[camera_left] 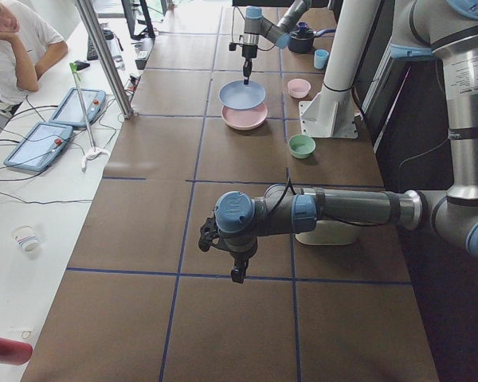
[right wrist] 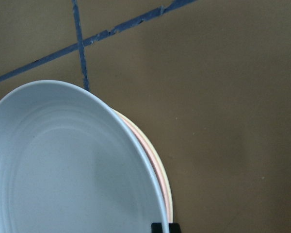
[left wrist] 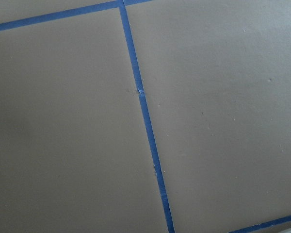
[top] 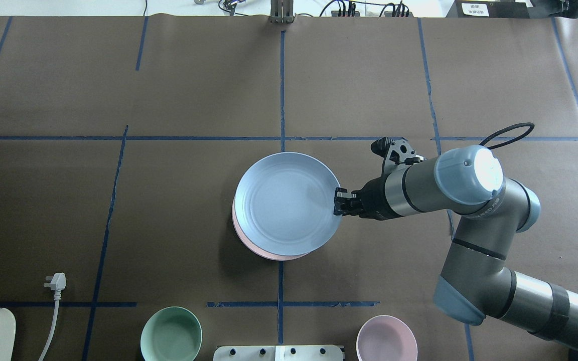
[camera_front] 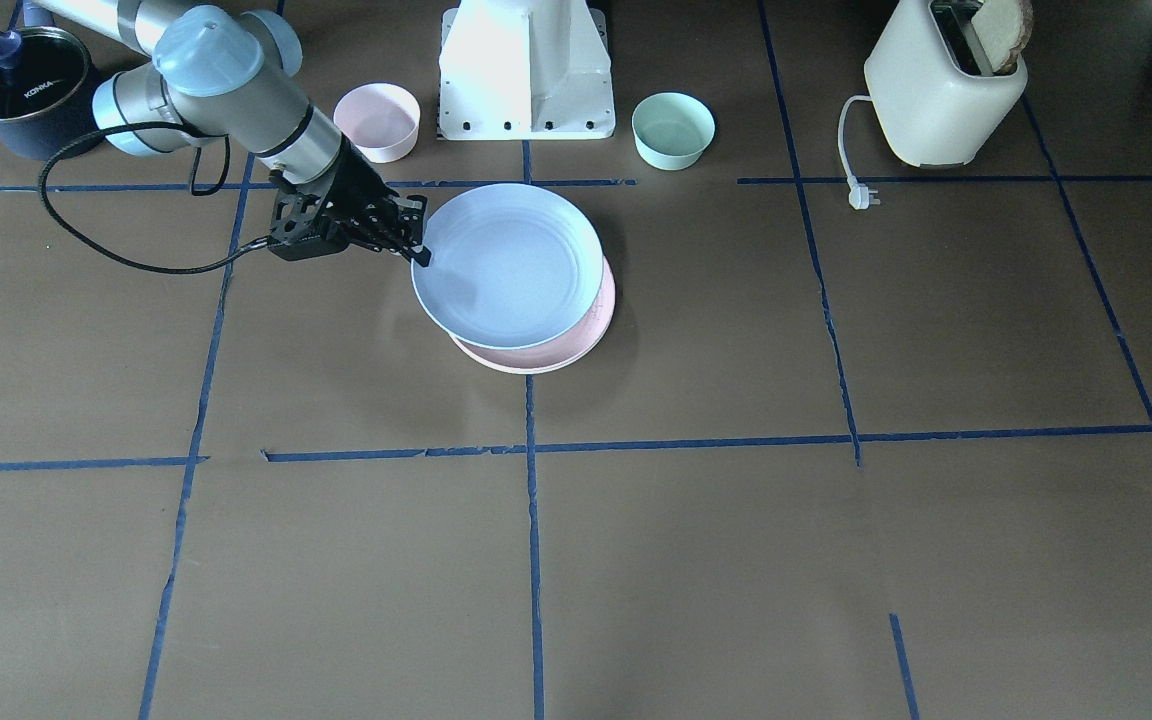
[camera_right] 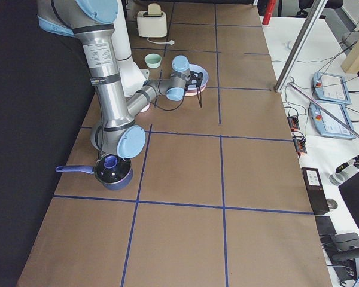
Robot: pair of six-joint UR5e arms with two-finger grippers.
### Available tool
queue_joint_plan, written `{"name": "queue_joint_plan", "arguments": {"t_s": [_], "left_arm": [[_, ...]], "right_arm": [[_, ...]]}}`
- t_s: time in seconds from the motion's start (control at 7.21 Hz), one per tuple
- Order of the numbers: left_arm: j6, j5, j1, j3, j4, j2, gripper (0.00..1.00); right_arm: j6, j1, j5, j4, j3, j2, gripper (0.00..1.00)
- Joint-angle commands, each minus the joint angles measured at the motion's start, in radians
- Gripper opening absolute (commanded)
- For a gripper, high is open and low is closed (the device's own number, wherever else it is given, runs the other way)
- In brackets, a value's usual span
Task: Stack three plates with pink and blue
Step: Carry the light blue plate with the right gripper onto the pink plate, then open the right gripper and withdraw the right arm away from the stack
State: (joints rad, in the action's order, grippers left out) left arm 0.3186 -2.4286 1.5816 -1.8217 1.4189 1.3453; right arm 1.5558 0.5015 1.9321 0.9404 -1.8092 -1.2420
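Observation:
My right gripper [camera_front: 423, 253] is shut on the rim of the light blue plate [camera_front: 508, 265] and holds it just above the pale pink plate [camera_front: 536, 357], shifted slightly off its centre. In the overhead view the gripper [top: 338, 201] pinches the blue plate [top: 286, 203] at its right edge, and the pink plate [top: 249, 241] peeks out beneath. The right wrist view shows the blue plate [right wrist: 63, 165], the pink rim [right wrist: 150, 158] and a cream-white rim [right wrist: 168, 191] under it. My left gripper [camera_left: 237, 274] hangs over bare table, far from the plates; I cannot tell whether it is open.
A pink bowl [camera_front: 377, 120] and a mint bowl [camera_front: 673, 128] flank the robot base [camera_front: 526, 70]. A toaster [camera_front: 941, 85] with a loose plug [camera_front: 861, 195] stands on one side, a dark pot [camera_front: 21, 90] on the other. A blue cup [camera_left: 321, 58] stands beyond the plates.

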Motion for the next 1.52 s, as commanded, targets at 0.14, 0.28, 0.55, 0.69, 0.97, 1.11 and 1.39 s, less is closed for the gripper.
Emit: {"name": "queue_joint_plan", "arguments": {"t_s": [0.14, 0.28, 0.55, 0.69, 0.97, 1.11, 1.39], "left_arm": [[0.000, -0.001, 0.000, 0.002, 0.000, 0.000, 1.00], [0.000, -0.001, 0.000, 0.002, 0.000, 0.000, 1.00], [-0.001, -0.001, 0.000, 0.002, 0.000, 0.002, 1.00], [-0.021, 0.002, -0.002, 0.002, 0.000, 0.005, 1.00], [-0.038, 0.016, -0.003, 0.001, -0.012, 0.009, 1.00], [-0.039, 0.019, -0.003, 0.001, -0.014, 0.008, 1.00], [-0.086, 0.063, -0.003, 0.004, -0.011, 0.015, 1.00]], "right_arm": [[-0.002, -0.032, -0.035, 0.021, 0.019, 0.010, 0.99], [-0.010, -0.028, -0.029, 0.024, 0.021, 0.012, 1.00], [-0.016, 0.040, 0.031, 0.114, 0.021, 0.047, 1.00], [-0.092, 0.102, 0.106, 0.200, 0.021, 0.056, 1.00], [-0.477, 0.287, 0.250, 0.439, 0.025, 0.033, 1.00], [-0.720, 0.412, 0.336, 0.521, 0.025, -0.035, 1.00], [-1.182, 0.645, 0.389, 0.534, 0.025, -0.256, 1.00]]}}
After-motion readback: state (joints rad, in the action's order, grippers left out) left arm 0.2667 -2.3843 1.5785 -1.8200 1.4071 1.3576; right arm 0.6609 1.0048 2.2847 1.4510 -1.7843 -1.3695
